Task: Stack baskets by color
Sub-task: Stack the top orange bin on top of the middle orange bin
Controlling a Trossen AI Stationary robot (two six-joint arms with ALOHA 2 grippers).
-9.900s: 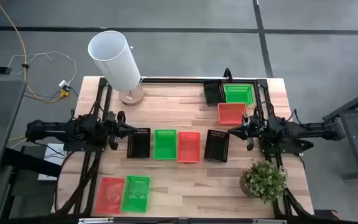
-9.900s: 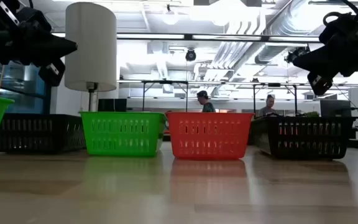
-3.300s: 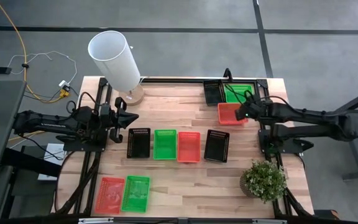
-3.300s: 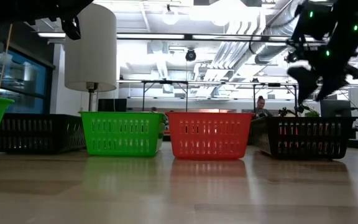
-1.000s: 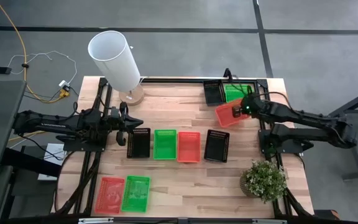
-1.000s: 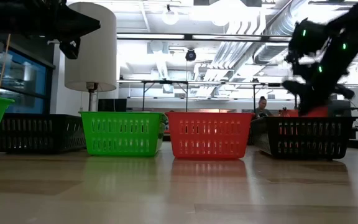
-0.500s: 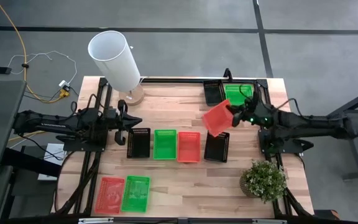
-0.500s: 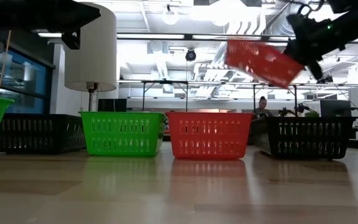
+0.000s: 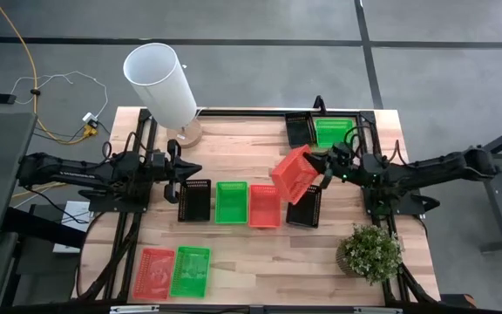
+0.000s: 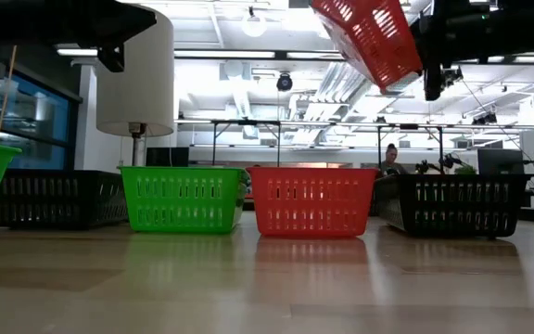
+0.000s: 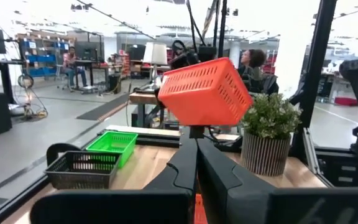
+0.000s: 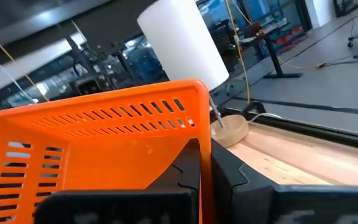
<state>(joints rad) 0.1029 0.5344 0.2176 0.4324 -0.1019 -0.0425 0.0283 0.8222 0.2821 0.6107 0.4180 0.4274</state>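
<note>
A red basket [image 9: 293, 174] hangs tilted in the air over the middle row, with my right gripper [image 9: 323, 169] shut on it; the low view shows this basket [image 10: 371, 37] high above the table. Below stand a black basket [image 9: 194, 201], a green basket [image 9: 231, 202], a red basket [image 9: 264, 206] and a black basket [image 9: 304, 208], each on its bottom. My left gripper [image 9: 184, 170] is shut and holds nothing, at the table's left, above the black basket's far end. My right gripper pinches the rim of one wall [image 12: 204, 127] of the red basket, the one toward the table's right edge. One finger [image 12: 188, 165] is inside the basket and one outside. The fingers come about level from the table's right. The basket is lifted clear and tipped on its side.
A black basket [image 9: 299, 129] and a green basket [image 9: 334, 131] stand at the far right. A red basket [image 9: 155, 272] and a green one [image 9: 190, 270] stand near left. A white lamp shade [image 9: 161, 83] rises far left, and a potted plant [image 9: 371, 251] stands near right.
My right gripper has swung from the table's far right toward its middle, risen, and tipped up from slanting down to about level. The red basket has come off the table with it, is now lifted clear, and has tipped over on its side.
</note>
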